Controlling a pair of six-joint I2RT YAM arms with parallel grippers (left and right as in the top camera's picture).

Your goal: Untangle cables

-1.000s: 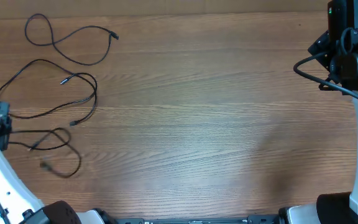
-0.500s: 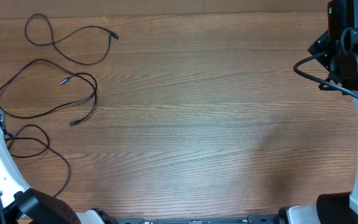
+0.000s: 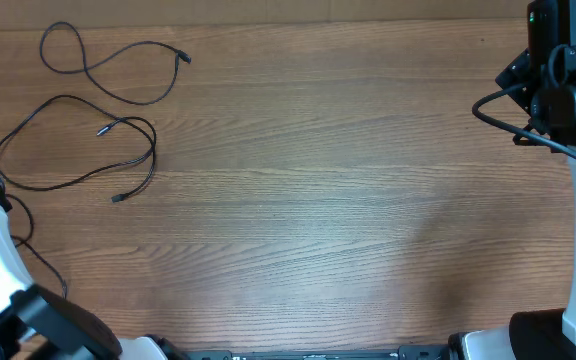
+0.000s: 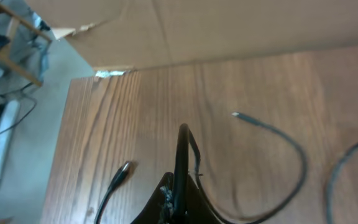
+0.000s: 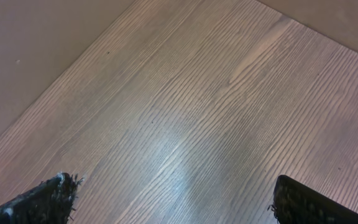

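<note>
Black cables [image 3: 155, 150] loose on wooden table [image 3: 318, 200], one in left hand [image 4: 183, 132]

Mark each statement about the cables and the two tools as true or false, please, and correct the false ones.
1. The right tool is open and empty. True.
2. The top cable crosses the middle cable. False: they lie apart.
3. Both these cables lie near the right arm. False: they lie at the far-left side of the table, away from that arm.
4. The left tool is wide open. False: it is shut on the third cable.
5. Only bare wood lies under the right tool. True.
</note>
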